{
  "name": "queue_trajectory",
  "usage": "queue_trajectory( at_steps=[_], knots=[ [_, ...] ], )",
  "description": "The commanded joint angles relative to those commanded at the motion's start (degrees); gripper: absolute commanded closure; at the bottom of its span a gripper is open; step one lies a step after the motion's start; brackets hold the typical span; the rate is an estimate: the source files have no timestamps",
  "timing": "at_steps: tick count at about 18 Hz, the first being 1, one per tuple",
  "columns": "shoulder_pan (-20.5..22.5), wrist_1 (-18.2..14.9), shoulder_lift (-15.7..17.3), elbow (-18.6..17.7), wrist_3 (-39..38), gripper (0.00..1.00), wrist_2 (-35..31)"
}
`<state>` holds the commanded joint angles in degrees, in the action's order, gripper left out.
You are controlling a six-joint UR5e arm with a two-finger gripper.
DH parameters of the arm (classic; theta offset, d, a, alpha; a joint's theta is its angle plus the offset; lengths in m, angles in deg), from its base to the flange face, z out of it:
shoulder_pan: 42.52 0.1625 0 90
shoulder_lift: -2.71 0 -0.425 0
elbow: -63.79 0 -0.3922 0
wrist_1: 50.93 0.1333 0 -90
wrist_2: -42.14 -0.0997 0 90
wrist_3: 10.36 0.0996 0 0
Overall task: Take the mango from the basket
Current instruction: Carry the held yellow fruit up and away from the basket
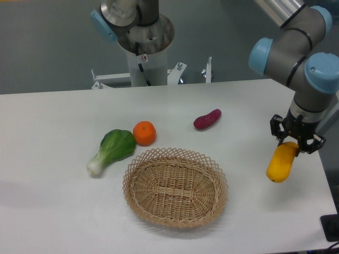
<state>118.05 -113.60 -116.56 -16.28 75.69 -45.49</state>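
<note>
So the tool [296, 144] is clamped around the top end of the mango [282, 162], which hangs tilted, lower end pointing toward 7 o'clock, over the far right part of the white surface [53, 132]. The mango is well clear of the basket [175, 186], off at roughly 3 o'clock from it and near the surface's right edge. The basket sits front and center with nothing inside. Just past its rim at 11 o'clock there's a tangerine [144, 133], with a bok choy [112, 149] right beside that at 9 o'clock. A sweet potato [207, 119] lies off at 1 o'clock from the basket.
</note>
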Motion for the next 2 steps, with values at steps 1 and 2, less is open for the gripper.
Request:
queue_trajectory(
  at_steps=[1,2],
  knots=[
    [0.00,0.00,0.00,0.00,0.00,0.83,-0.09],
    [0.00,0.00,0.00,0.00,-0.09,0.83,-0.09]
  ],
)
